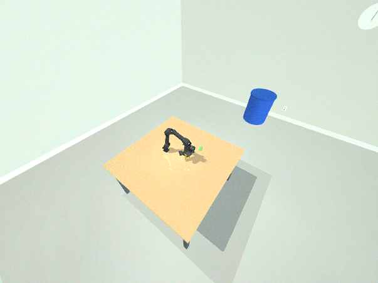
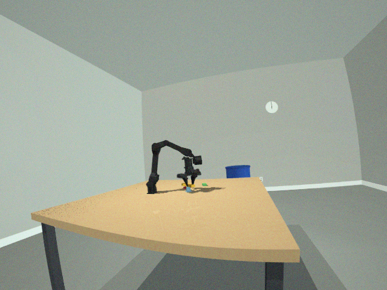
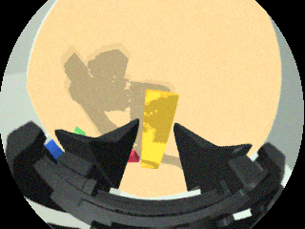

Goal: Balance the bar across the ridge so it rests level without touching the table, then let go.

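The yellow bar (image 3: pixel 160 116) (image 2: pixel 188 185) (image 1: pixel 186 158) lies lengthwise between the fingers in the wrist view, with a gap on each side. My gripper (image 3: pixel 156 125) (image 2: pixel 189 185) is open around it and points down. A small light blue block (image 2: pixel 188 189) shows just below the bar in the exterior view; it may be the ridge, but is hidden in the wrist view. The bar appears raised over it. The views are too small to tell whether the bar is level or clear of the table.
A small red piece (image 3: pixel 133 156) lies beside the bar's lower end in the wrist view. A green piece (image 1: pixel 200 148) (image 2: pixel 204 184) (image 3: pixel 79 131) lies farther off on the wooden table (image 1: pixel 167 191) (image 2: pixel 187 225). A blue bin (image 1: pixel 259 107) (image 2: pixel 237 172) stands beyond the table.
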Motion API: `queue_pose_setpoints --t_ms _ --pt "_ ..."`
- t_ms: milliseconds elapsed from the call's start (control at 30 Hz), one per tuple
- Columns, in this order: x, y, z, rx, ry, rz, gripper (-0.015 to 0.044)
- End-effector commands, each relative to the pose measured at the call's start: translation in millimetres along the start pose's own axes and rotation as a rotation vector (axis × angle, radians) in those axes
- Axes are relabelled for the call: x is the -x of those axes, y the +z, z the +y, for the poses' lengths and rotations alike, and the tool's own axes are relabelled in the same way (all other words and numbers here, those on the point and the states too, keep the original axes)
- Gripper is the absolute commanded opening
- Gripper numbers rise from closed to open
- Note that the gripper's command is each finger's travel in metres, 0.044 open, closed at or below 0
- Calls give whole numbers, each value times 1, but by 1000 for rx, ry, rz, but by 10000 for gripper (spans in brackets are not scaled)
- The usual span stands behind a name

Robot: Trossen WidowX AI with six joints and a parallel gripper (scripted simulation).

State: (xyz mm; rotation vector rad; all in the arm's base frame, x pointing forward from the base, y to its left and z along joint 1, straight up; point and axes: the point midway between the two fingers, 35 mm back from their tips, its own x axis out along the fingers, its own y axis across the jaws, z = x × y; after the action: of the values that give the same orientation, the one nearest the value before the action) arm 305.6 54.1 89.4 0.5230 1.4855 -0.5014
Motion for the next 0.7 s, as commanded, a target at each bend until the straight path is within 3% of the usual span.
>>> queue_pose_setpoints --t_ms 0,167,300,533,667 --pt "0 0 0 0 0 0 316" --pt "0 0 0 0 0 0 440" --pt "8 1 1 0 0 0 440" --pt "92 1 1 0 0 0 440" --pt "100 0 0 0 0 0 440"
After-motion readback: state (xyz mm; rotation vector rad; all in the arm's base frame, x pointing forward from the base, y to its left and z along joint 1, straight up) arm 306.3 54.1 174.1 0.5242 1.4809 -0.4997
